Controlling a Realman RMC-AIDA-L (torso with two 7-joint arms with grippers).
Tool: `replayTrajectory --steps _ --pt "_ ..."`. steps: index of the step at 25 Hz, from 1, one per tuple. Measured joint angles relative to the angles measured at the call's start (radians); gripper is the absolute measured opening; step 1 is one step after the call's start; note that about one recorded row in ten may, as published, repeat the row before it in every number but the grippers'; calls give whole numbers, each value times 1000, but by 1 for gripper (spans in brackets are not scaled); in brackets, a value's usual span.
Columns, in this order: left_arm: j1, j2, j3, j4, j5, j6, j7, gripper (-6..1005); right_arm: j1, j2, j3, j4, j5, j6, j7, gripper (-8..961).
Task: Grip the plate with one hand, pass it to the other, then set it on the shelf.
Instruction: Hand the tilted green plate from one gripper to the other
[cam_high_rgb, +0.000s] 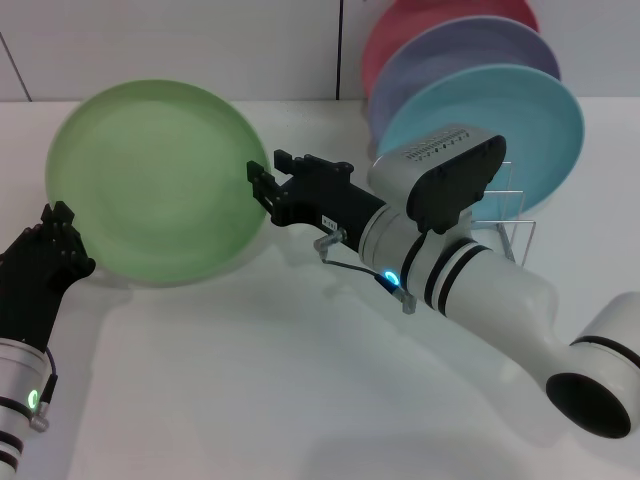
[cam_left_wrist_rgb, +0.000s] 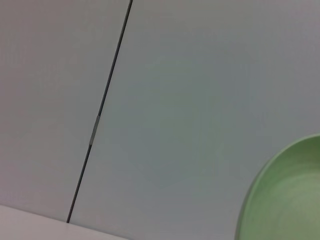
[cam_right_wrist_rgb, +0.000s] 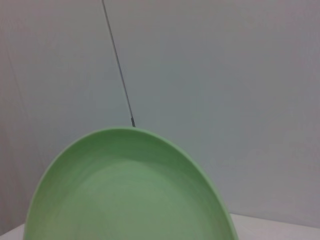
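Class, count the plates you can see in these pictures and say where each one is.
4. The green plate is held up between the left claw and right claw. Turquoise, lavender and pink plates stand in the rack. More could hide behind.

Head view bright, even, diffuse light from above; white table (cam_high_rgb: 250, 400) near washed out. Soft grey shadow under green plate (cam_high_rgb: 155, 180) and beneath right arm (cam_high_rgb: 480, 290), edges faint. Plate's rim slightly blurred. Small green and blue indicator lights glow on arms. Both wrist views dimmer, greyish; wall (cam_left_wrist_rgb: 175, 100) flat, plate (cam_right_wrist_rgb: 130, 190) soft, out of focus close up.
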Motion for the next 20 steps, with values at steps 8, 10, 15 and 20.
replayTrajectory --steps 8,10,15,20 --pt "-1 0 -7 -1 0 12 1 100 -5 2 0 7 2 1 0 325" --pt "-1 0 -10 0 0 16 2 100 -5 2 0 7 3 2 1 322" --pt "-2 0 -13 1 0 23 2 102 -5 2 0 8 3 6 10 279" --pt "-2 0 -12 -2 2 22 3 104 -4 2 1 5 3 13 10 248"
